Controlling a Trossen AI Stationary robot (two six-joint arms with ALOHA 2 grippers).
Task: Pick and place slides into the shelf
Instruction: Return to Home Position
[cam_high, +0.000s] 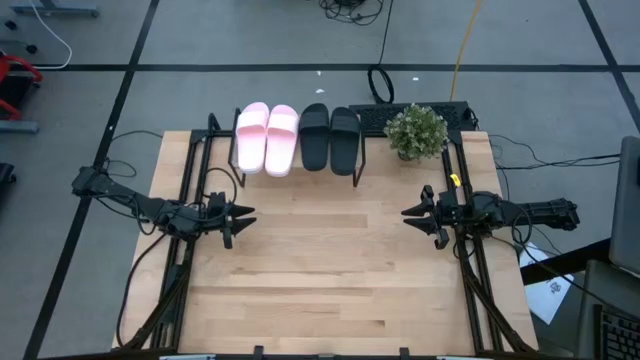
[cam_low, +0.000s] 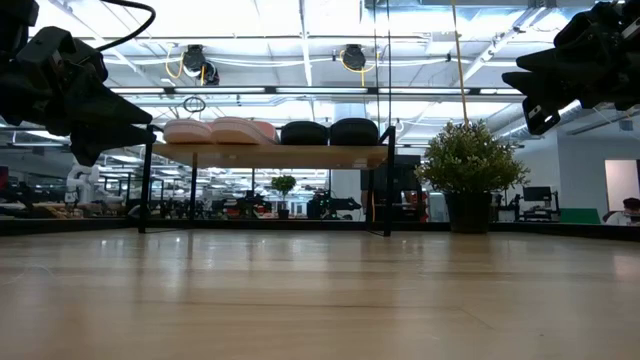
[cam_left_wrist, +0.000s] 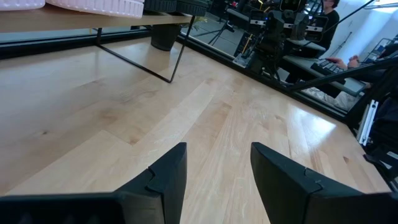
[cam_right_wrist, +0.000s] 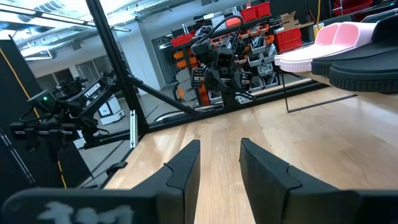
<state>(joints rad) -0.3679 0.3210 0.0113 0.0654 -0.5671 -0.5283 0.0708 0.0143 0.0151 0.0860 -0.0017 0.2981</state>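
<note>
Two pale pink slides (cam_high: 253, 138) and two matte black slides (cam_high: 314, 138) top the wooden shelf (cam_low: 270, 155) at twelve o'clock; my left gripper (cam_high: 250, 213) at nine and right gripper (cam_high: 405, 213) at three hang part-open, empty

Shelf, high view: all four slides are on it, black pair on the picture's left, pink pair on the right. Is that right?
No, the sides are swapped. The high view shows the pink pair on the picture's left of the shelf and the black pair on the right. All four are on it.
</note>
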